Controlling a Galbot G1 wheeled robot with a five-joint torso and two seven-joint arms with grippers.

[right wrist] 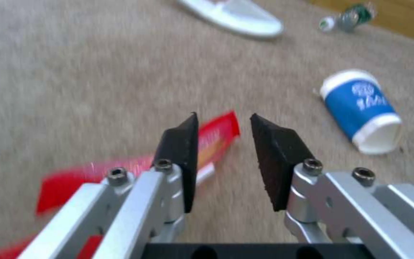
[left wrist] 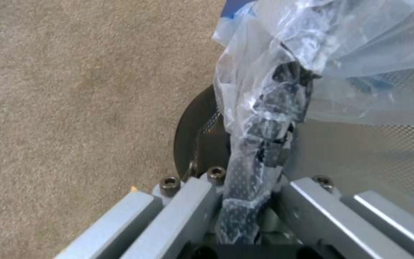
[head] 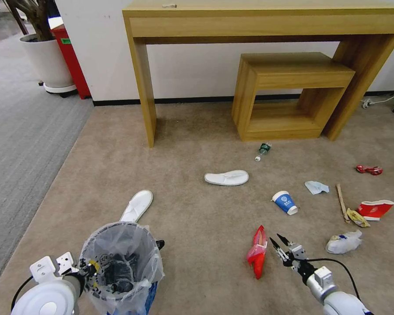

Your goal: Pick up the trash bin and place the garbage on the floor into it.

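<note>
Right wrist view: our right gripper (right wrist: 221,144) is open well above the floor, to the right of the flat red foil wrapper (right wrist: 214,135) on the beige short-pile carpet (right wrist: 97,72). Risk: the thin wrapper may slide or the pads may pinch pile. Left gripper (left wrist: 250,201) clamps the rim of the round dark wire trash bin with clear liner (head: 120,262), well left of the wrapper.
</note>
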